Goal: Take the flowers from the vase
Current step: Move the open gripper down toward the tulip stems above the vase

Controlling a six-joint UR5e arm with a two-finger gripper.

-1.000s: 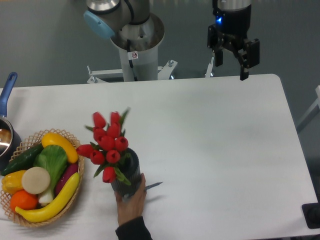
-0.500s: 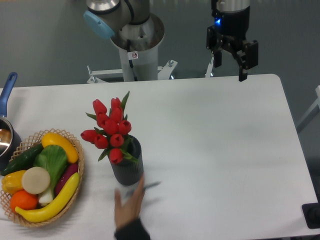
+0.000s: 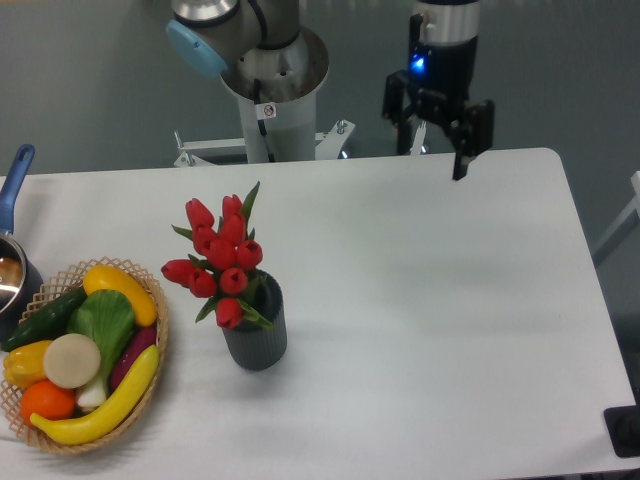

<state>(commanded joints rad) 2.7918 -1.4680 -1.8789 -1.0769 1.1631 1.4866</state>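
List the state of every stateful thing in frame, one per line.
tool: open, empty, above the table's far edge, away from the flowers
flowers: in the vase, leaning left, ungrasped
vase: upright on the table, free
basket: full of fruit and vegetables
pot: at the left edge, mostly cropped, contents unclear

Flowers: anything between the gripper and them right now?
Nothing visible. The gripper hangs open above the table's far edge, and only bare tabletop lies between it and the flowers in the vase. The basket sits left of the vase, off that line.
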